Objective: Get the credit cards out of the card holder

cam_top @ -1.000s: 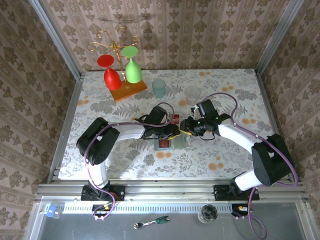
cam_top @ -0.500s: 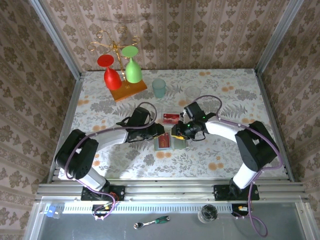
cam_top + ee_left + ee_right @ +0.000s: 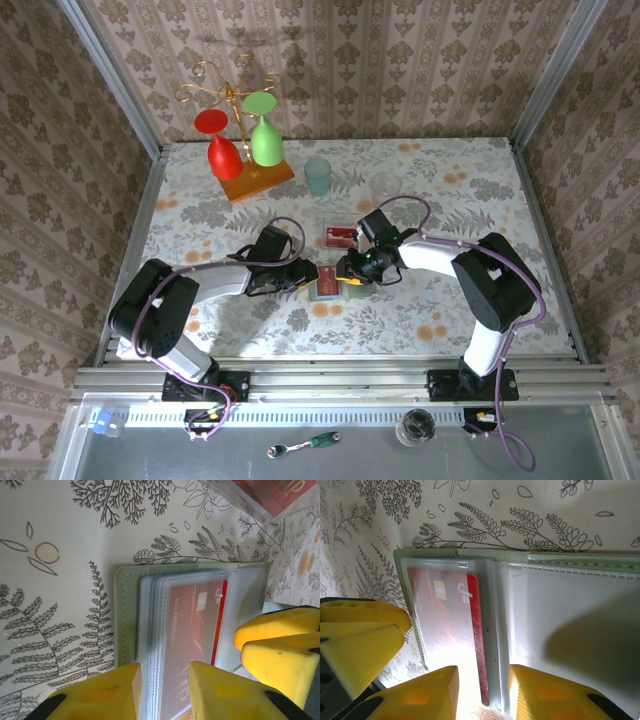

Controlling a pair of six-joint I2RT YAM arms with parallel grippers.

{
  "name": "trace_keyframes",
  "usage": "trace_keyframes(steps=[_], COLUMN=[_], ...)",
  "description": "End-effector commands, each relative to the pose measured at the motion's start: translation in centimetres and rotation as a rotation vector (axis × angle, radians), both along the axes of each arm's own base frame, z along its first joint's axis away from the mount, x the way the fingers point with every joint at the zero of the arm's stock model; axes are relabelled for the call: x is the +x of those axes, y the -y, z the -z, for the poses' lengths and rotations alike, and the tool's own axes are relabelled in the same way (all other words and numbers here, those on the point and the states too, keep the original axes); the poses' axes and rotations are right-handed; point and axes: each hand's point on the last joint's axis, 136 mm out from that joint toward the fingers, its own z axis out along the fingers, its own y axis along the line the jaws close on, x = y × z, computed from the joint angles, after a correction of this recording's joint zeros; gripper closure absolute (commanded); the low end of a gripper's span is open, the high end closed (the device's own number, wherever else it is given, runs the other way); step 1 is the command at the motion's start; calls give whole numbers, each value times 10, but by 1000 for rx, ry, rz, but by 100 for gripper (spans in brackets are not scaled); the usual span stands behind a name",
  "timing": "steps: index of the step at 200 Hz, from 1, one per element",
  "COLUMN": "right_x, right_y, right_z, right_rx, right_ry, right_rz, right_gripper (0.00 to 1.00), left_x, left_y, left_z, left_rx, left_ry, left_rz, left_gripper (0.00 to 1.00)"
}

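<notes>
**gripgeek:** Where's the card holder [image 3: 126, 620] sitting, and how many cards can you count?

**yam_fan:** One holder, lying open and flat on the table [image 3: 450, 310], right under the tips of both grippers. I count two red ones. One red card [image 3: 192, 635] is tucked in a clear sleeve, and its near end runs in under the left gripper [image 3: 165, 672]. The second red card [image 3: 341, 236] lies loose just past the far side of the right gripper [image 3: 482, 672], apart from the holder. There could be more behind the frosted sleeves, but I honestly can't tell.

**gripgeek:** Have the grippers got hold of anything?

**yam_fan:** Nope. The left one's jaws stand a bit apart and straddle the near edge of the sleeve stack, with nothing pinched. Same deal on the right: jaws parted over the middle fold, one finger on each side. The two grippers sit just beside each other.

**gripgeek:** Other stuff?

**yam_fan:** Farther out beyond both there's one teal cup [image 3: 318, 176] and one clear glass [image 3: 386, 185]. There's also one stand [image 3: 258, 180] with two wine glasses hanging upside down, a red glass [image 3: 224, 155] and a green glass [image 3: 266, 145].
</notes>
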Motion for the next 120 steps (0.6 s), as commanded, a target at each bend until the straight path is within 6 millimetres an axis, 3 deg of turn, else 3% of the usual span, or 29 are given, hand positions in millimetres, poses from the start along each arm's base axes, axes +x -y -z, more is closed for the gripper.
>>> trace_keyframes(steps=[1, 120], right_x=[-10, -21], right_y=[9, 9], right_z=[14, 13], right_rx=[-41, -46], right_ry=[-32, -45], right_rz=[8, 6], right_gripper=[66, 66], left_x=[4, 7], left_y=[2, 8], left_z=[0, 0], left_rx=[-14, -22], left_ry=[4, -1], left_rz=[6, 22], left_gripper=[68, 72])
